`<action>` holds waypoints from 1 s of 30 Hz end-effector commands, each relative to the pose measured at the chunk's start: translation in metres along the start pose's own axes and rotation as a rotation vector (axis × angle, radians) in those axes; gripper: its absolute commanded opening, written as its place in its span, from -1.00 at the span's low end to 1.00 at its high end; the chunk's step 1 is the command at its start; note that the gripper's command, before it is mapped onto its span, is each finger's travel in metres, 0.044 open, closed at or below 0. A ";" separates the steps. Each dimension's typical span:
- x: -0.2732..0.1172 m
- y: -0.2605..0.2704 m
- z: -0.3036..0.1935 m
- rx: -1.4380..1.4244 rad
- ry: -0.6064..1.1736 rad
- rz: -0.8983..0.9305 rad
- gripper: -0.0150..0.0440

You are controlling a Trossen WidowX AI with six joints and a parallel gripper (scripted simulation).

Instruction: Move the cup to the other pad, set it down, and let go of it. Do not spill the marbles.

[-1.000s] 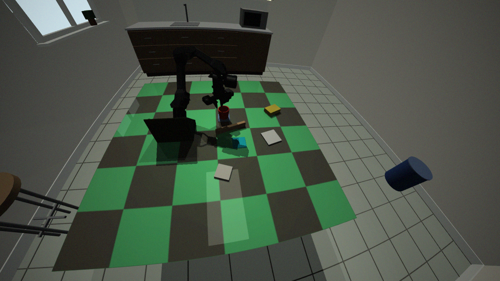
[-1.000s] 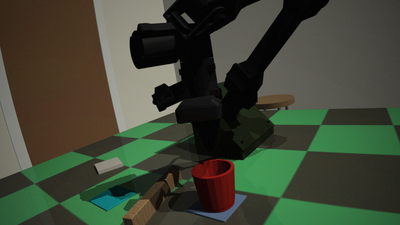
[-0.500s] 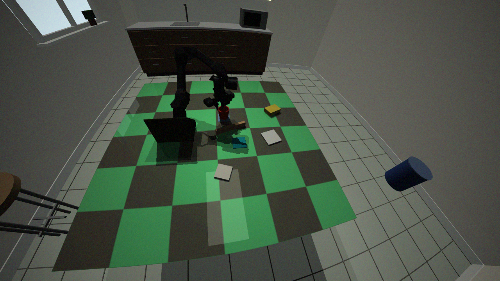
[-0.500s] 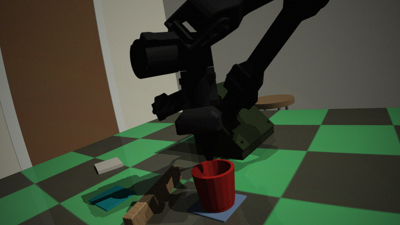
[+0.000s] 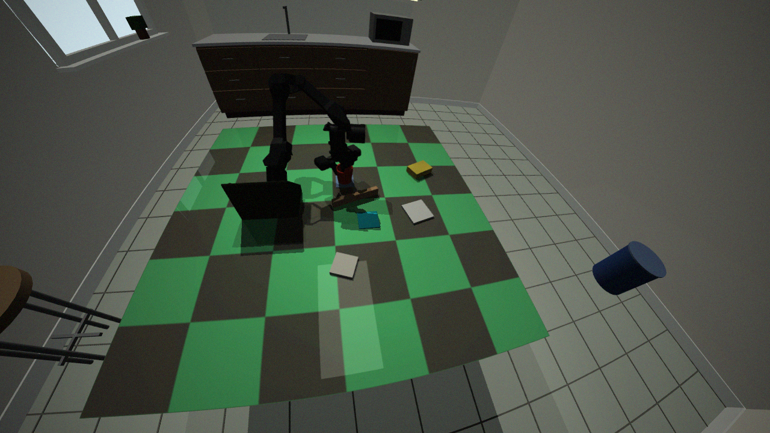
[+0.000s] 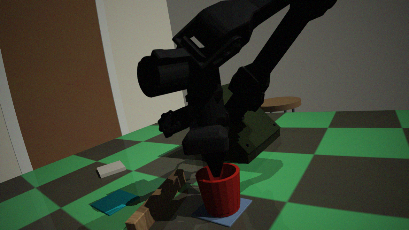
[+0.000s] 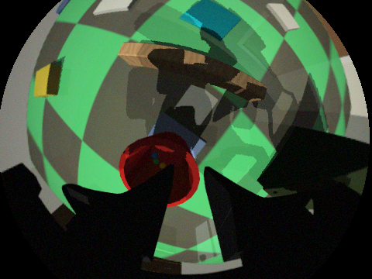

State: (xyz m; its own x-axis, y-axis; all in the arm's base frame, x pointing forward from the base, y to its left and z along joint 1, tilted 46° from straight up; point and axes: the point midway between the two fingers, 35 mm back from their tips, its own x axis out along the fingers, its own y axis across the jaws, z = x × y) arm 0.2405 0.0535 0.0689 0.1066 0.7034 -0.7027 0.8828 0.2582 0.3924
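Observation:
The red cup stands upright on the blue pad. In the wrist view a blue marble, a green marble and a yellow marble lie in it. My gripper points down at the cup, its fingers partly open with nothing gripped. In the wrist view the left fingertip overlaps the cup's mouth and the right one is beyond the rim; the exterior view shows a fingertip at or just inside the mouth. The teal pad has no cup on it.
A wooden bar lies between the two pads. White blocks lie beyond the teal pad. A yellow block lies off to one side. The arm's dark wedge base stands nearby.

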 end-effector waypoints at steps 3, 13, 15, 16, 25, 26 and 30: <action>0.012 -0.003 -0.002 0.008 0.011 -0.002 0.01; 0.025 -0.004 -0.004 0.008 0.014 0.000 0.01; 0.025 -0.004 -0.004 0.008 0.014 0.000 0.01; 0.025 -0.004 -0.004 0.008 0.014 0.000 0.01; 0.023 -0.002 -0.003 0.000 0.007 0.001 -0.39; 0.023 -0.002 -0.003 0.000 0.007 0.001 -0.41; 0.023 -0.002 -0.003 0.000 0.007 0.001 -0.49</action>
State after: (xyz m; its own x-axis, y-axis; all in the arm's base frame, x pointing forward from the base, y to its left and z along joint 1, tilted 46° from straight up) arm 0.2402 0.0715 0.0540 0.1053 0.7083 -0.6980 0.8831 0.2561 0.3931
